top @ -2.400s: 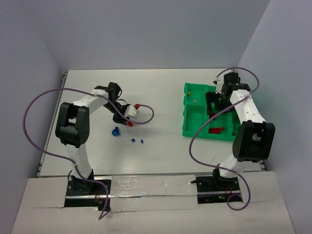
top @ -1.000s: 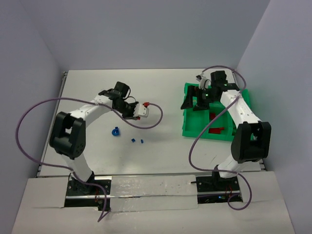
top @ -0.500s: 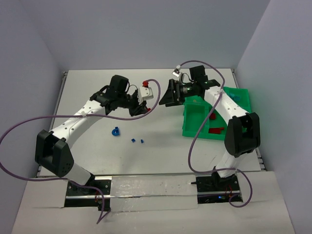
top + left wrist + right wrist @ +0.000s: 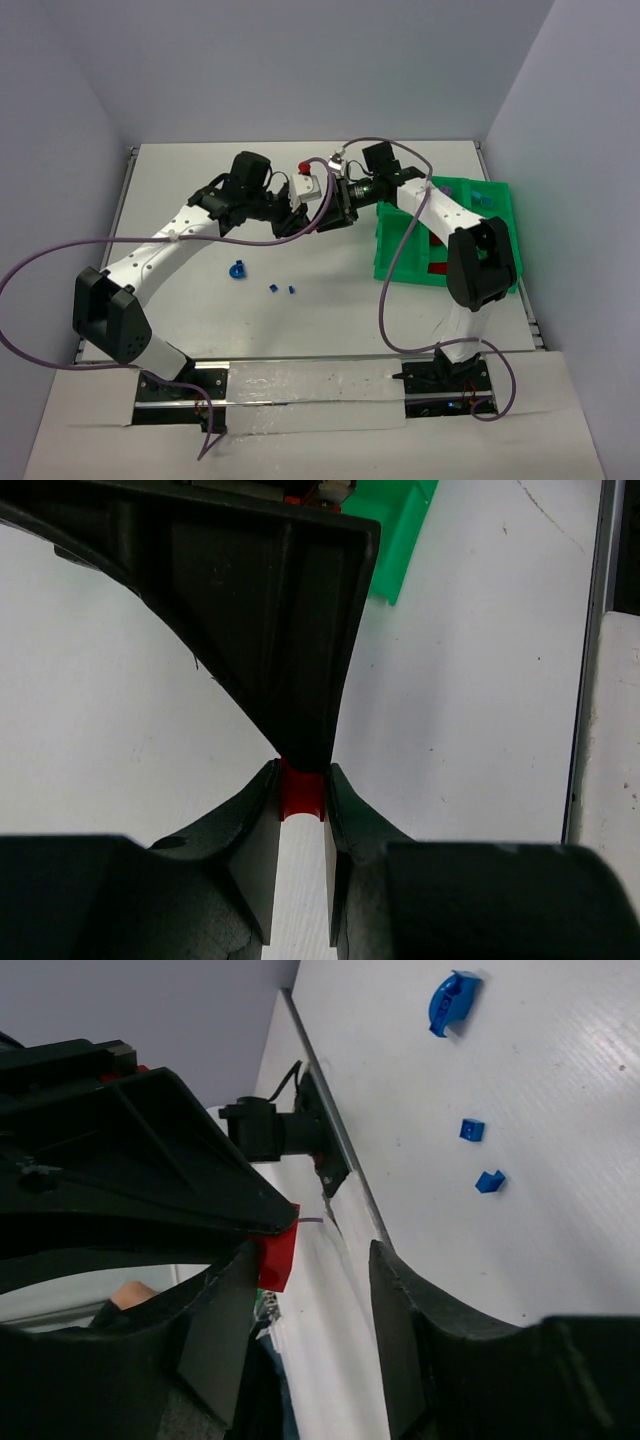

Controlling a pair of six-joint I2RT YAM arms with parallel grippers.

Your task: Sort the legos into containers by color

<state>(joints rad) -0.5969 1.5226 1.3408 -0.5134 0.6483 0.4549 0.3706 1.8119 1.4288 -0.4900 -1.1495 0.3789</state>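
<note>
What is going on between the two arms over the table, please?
It looks like a mid-air handoff. The left gripper is shut on a red brick, and the right gripper has its jaws open around that brick, not yet closed on it. Three blue pieces lie on the table, away from the green tray.
</note>
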